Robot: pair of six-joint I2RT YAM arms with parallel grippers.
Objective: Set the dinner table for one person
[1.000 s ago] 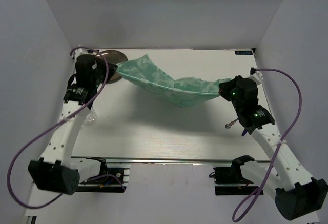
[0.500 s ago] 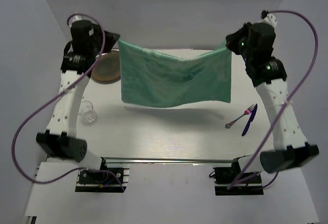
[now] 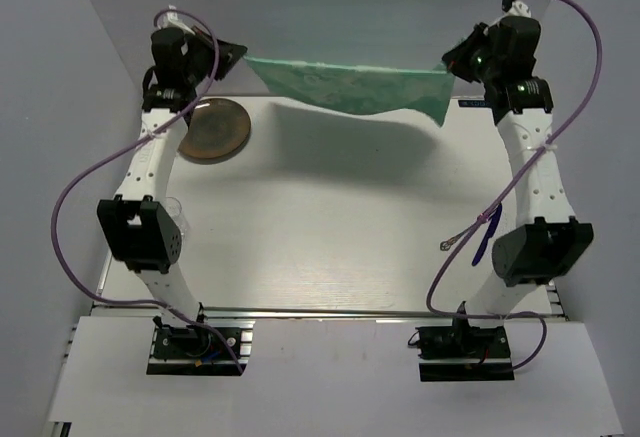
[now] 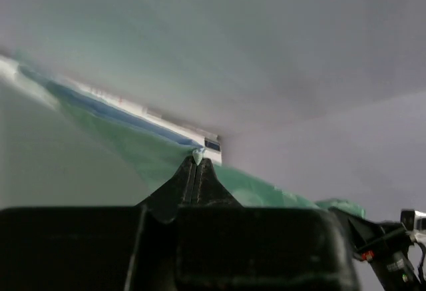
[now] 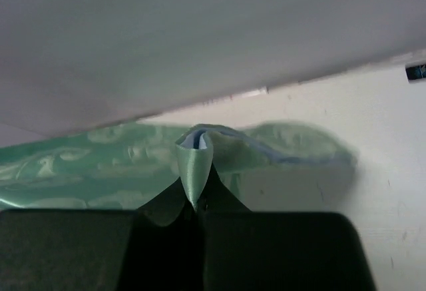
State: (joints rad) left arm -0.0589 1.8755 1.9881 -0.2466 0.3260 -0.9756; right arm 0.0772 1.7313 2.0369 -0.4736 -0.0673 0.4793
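Step in hand: spreading the placemat (image 3: 350,85). My left claw (image 3: 228,55) and right claw (image 3: 450,62) each pinch a corner; cloth hangs taut at top of frame, above the dinner table (image 3: 330,227) filling centre frame. Next, my guess: lower both level, lay flat, clear of plate (image 3: 213,130) upper left.

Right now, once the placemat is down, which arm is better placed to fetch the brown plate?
Probably left. The brown plate lies far left on the table, close by the left gripper, which pinches one placemat corner. The right gripper pinches the opposite corner, across the table.
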